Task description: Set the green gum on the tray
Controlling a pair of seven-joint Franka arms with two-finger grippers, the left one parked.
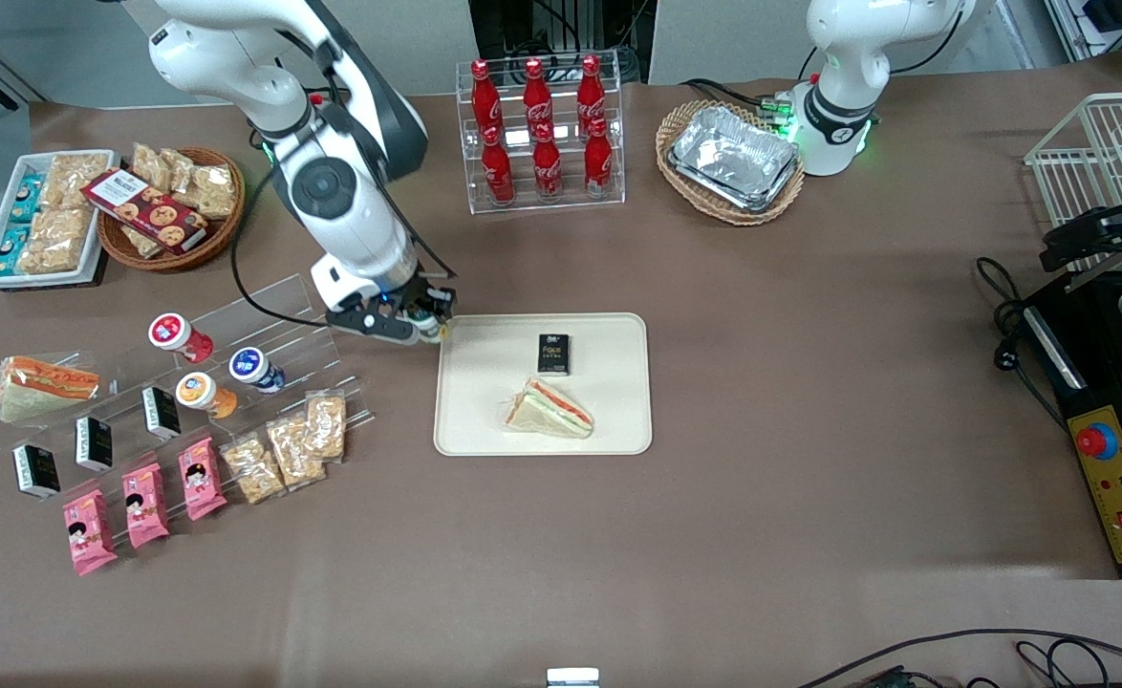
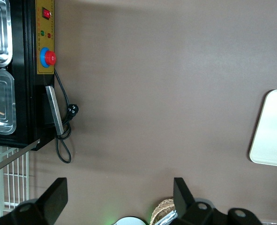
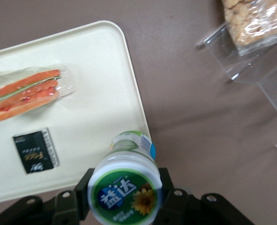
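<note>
My right gripper (image 1: 430,328) is shut on the green gum (image 3: 125,188), a small bottle with a round green-and-white lid and a green label. It holds the bottle in the air over the edge of the cream tray (image 1: 609,420) at the working arm's end; the tray also shows in the wrist view (image 3: 96,70). In the front view only a sliver of the bottle (image 1: 432,332) shows under the fingers. On the tray lie a wrapped sandwich (image 1: 550,408) and a small black box (image 1: 552,353).
A clear acrylic stand (image 1: 265,325) with red-, blue- and orange-lidded bottles, black boxes and snack packs is beside the gripper toward the working arm's end. A cola rack (image 1: 540,134) and a wicker basket of foil trays (image 1: 733,161) stand farther from the camera.
</note>
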